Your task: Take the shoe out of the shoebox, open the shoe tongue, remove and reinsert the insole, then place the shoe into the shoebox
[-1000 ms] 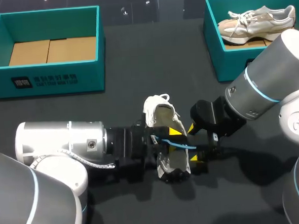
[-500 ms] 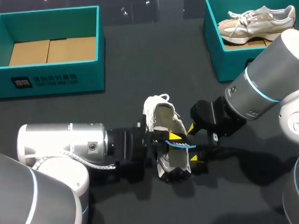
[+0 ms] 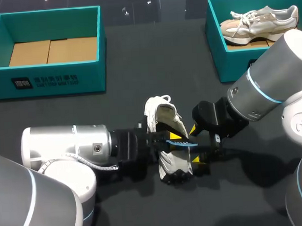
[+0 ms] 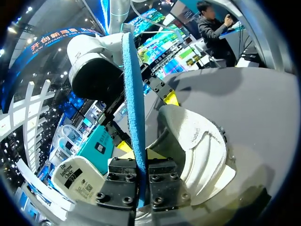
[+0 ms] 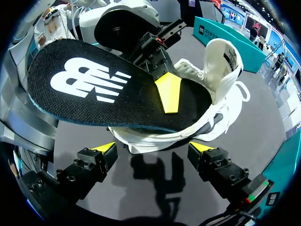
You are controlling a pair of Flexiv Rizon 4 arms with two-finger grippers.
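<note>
Left claw (image 4: 142, 181): clamped tight on black-topped, blue-backed foam insole (image 5: 94, 84) | right claw (image 5: 153, 149): spread wide, nothing held | white mesh sneaker (image 3: 164, 125): on dark desk (image 3: 153, 61), between both claws

Shoe (image 3: 161, 112) lies before left shoebox (image 3: 51, 80) and right shoebox (image 3: 233, 67).

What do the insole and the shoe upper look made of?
The insole looks like soft foam under black matte mesh fabric: fine dotted weave on top, fuzzy blue edge. The shoe upper seems white padded textile, matte, judging by its thick rounded collar.
</note>
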